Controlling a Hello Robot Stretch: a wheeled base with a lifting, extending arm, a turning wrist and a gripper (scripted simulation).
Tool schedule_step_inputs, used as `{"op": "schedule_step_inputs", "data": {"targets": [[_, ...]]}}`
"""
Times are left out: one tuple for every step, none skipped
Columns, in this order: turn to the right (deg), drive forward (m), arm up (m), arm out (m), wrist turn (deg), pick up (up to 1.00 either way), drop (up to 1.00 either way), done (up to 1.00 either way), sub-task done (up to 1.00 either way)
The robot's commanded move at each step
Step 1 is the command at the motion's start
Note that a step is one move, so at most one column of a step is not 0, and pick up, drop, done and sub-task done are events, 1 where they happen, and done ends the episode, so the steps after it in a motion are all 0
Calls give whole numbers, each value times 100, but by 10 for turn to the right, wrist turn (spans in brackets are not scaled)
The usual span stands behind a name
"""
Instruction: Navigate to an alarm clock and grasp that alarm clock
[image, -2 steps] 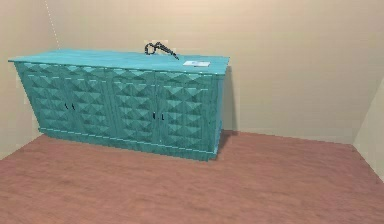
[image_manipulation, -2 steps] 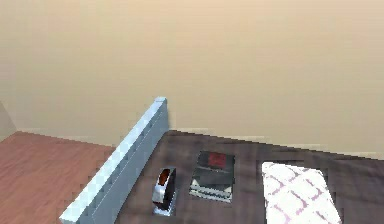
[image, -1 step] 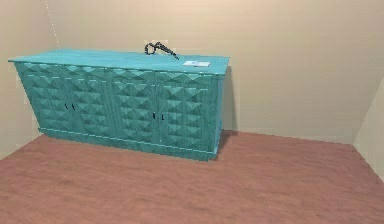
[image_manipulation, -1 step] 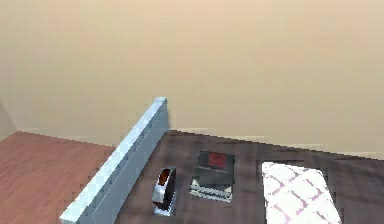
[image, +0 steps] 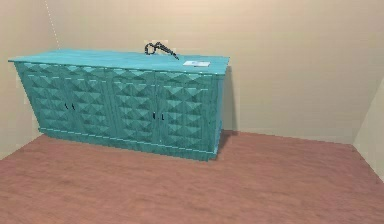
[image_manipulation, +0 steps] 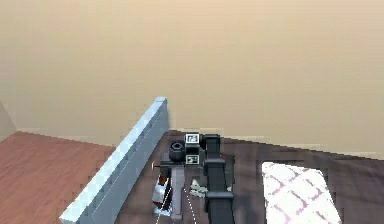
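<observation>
Gripper (image_manipulation: 166, 184) shows left of the arm (image_manipulation: 214, 180), with a dark bed (image_manipulation: 250, 165) behind it; I cannot tell whether it holds anything or how the jaws stand. A blue-grey board (image_manipulation: 122, 160) runs to its left and a patterned pillow (image_manipulation: 298, 195) lies to the right. In the forward view, a teal sideboard (image: 120, 105) stands at the far wall with a small dark thing (image: 158, 47) on top; I cannot tell whether that is the alarm clock.

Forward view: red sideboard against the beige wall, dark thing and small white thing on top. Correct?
No: the sideboard is teal, not red, as the forward view shows. The rest holds: it stands against the beige wall, with a dark thing and a small white thing on top.
</observation>
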Motion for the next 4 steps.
{"op": "schedule_step_inputs", "data": {"targets": [[0,0,0,0,450,0,0,0,0],[0,0,0,0,450,0,0,0,0],[0,0,0,0,450,0,0,0,0],[0,0,0,0,120,0,0,0,0]]}}
